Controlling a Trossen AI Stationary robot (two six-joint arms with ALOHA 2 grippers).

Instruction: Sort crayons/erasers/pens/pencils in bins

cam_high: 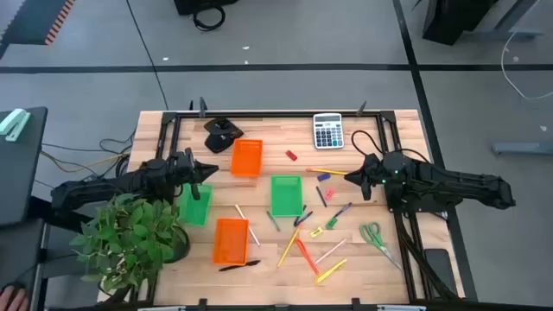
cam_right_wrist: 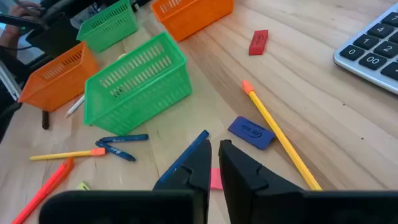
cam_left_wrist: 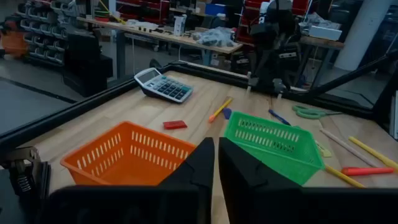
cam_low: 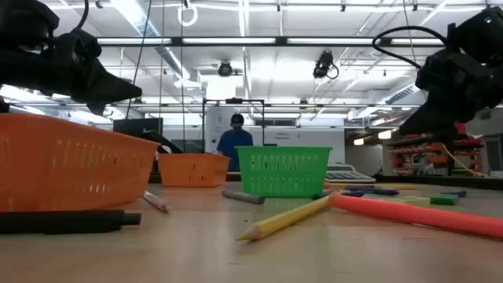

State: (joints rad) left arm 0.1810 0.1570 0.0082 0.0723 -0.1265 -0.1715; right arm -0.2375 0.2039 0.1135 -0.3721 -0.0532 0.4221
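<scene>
Place: a robotics lab or workshop.
Floor: grey concrete [cam_high: 285, 34] with taped lines.
Ceiling: fluorescent strip lights [cam_low: 236, 41].
Background: workbenches [cam_left_wrist: 149, 31], parts shelving [cam_left_wrist: 31, 37], a person [cam_low: 236, 141] at a distance.

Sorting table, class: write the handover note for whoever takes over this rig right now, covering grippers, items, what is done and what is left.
Left gripper: shut, empty, hovering by the left green bin.
Right gripper: shut, holding nothing visible, above the blue eraser and a yellow pencil.
Bins: two orange bins and the middle green bin look empty.
Done: nothing visibly sorted.
Left: pens, pencils, crayons and erasers scattered on the table, red eraser near the calculator.
</scene>
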